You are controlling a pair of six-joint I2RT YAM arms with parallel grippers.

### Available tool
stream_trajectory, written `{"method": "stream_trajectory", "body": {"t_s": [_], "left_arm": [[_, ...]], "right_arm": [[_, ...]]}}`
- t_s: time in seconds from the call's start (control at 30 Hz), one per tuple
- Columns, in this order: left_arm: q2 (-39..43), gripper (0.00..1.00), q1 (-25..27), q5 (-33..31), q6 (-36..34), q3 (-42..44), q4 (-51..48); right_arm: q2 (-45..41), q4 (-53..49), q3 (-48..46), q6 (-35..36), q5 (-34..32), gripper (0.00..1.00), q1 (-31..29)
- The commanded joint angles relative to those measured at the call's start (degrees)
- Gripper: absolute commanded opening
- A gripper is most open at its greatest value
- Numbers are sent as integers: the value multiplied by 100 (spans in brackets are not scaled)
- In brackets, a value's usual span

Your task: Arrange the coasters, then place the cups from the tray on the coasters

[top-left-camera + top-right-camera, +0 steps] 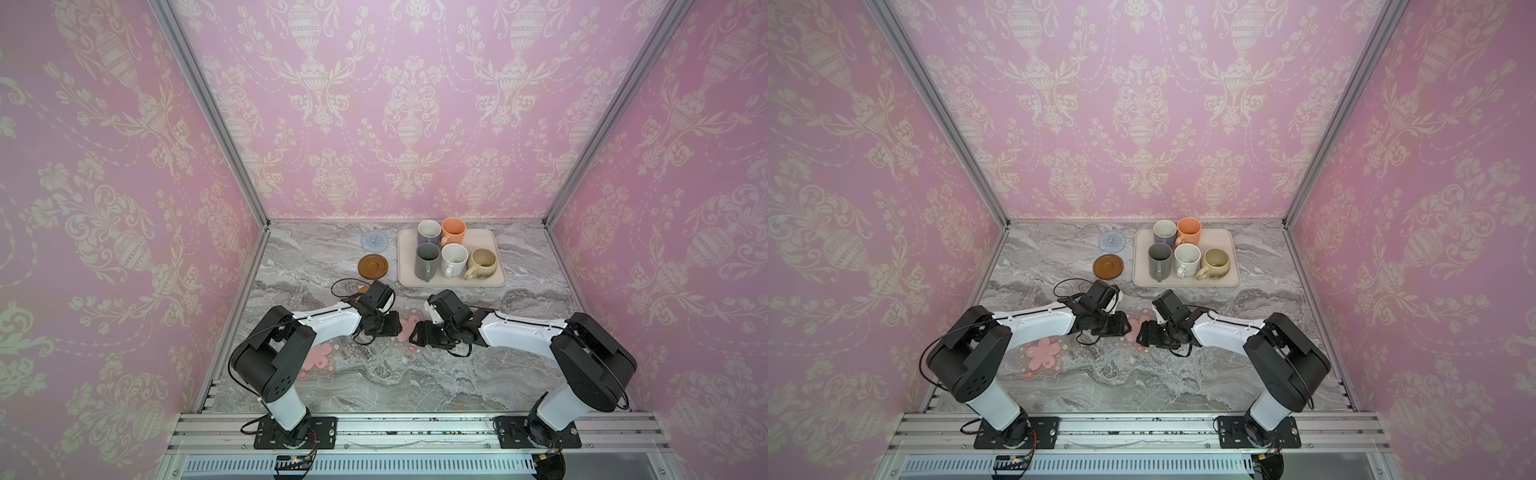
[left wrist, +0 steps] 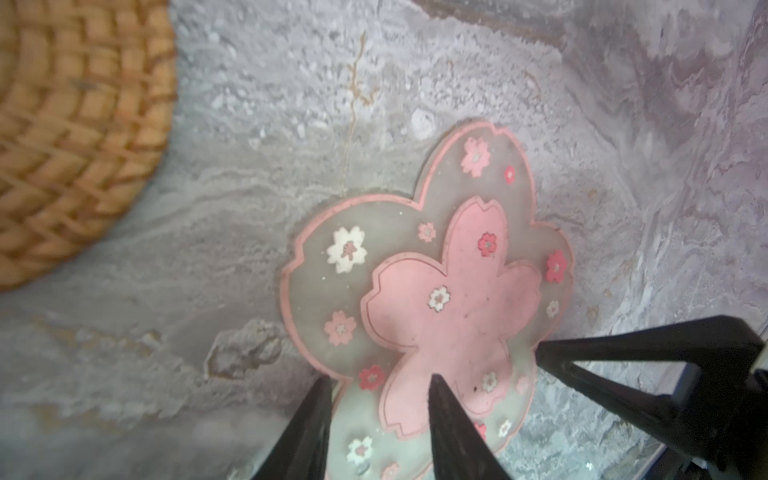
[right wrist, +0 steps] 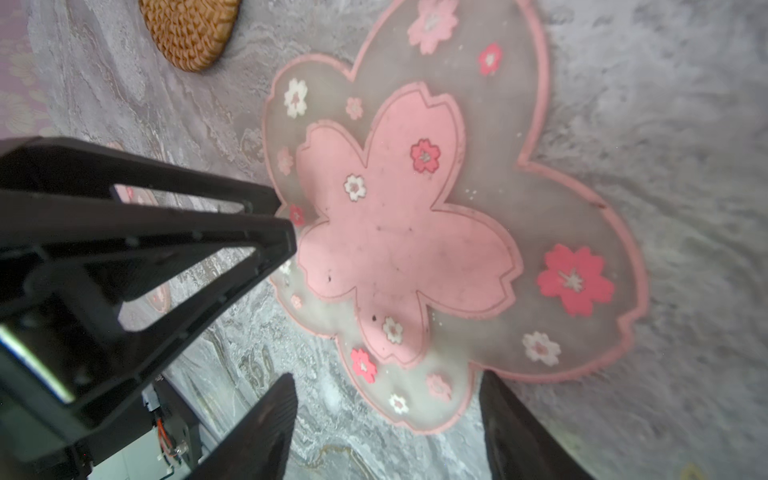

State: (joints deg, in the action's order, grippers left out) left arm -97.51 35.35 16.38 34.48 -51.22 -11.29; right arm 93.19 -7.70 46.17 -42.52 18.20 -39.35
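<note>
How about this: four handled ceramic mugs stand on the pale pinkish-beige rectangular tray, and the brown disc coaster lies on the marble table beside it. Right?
Not four: both top views show five mugs on the pale pinkish-beige rectangular tray: lavender, peach-orange, dark grey, speckled white and beige-yellow. The brown disc coaster does lie on the marble table beside it.

rattan coaster (image 2: 75, 137) looks woven, table (image 2: 249, 208) marbled matt.
</note>
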Motion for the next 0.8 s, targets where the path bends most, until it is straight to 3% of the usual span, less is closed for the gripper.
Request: {"method": "stream_trajectory", "body": {"t_s": [0.0,0.43,0.77], "left_arm": [[-400,41,37,137,159,-196,76],[-712,41,-14,67,594,-483,356],[-602,42,-38,8,864,-285,635]], "right_arm": [[543,-740,-67,403,-496,71,339],[1155,-1183,862,1060,-368,71,1156],[1173,-1585,1310,1421,-651,71,1457]]}}
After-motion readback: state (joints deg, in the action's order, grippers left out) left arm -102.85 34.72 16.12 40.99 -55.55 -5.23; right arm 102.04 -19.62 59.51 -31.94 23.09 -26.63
